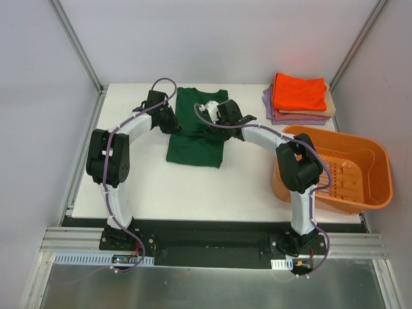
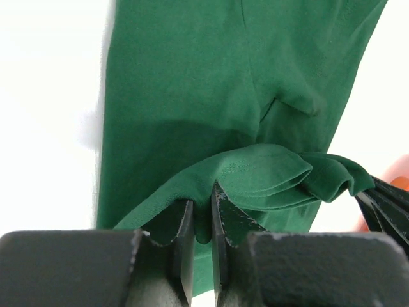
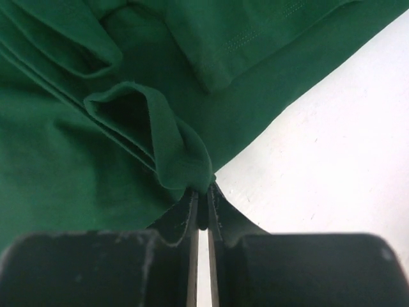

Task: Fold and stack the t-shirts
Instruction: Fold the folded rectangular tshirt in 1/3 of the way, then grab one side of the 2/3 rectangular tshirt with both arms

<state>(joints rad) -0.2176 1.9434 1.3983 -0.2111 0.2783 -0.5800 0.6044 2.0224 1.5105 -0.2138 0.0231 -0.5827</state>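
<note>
The dark green t-shirt (image 1: 196, 147) lies lengthwise at the back middle of the white table (image 1: 161, 187), with a fold of it bunched up across its middle. My left gripper (image 1: 174, 123) is at the shirt's left edge and just opening around a pinch of the green cloth (image 2: 192, 96); the left wrist view shows the gripper (image 2: 202, 217) with that fold between its fingers. At the right edge of the bunched fold, my right gripper (image 1: 208, 121) is shut on the green cloth (image 3: 64, 160), with the gripper (image 3: 202, 206) nipping a rolled hem. A folded orange t-shirt (image 1: 299, 92) tops a tan (image 1: 329, 107) and a lavender one (image 1: 296, 120) at the back right.
An orange plastic basket (image 1: 380, 177) stands at the table's right side, just right of the right arm's elbow (image 1: 298, 168). The folded stack sits directly behind it. White booth walls close in the back and both sides.
</note>
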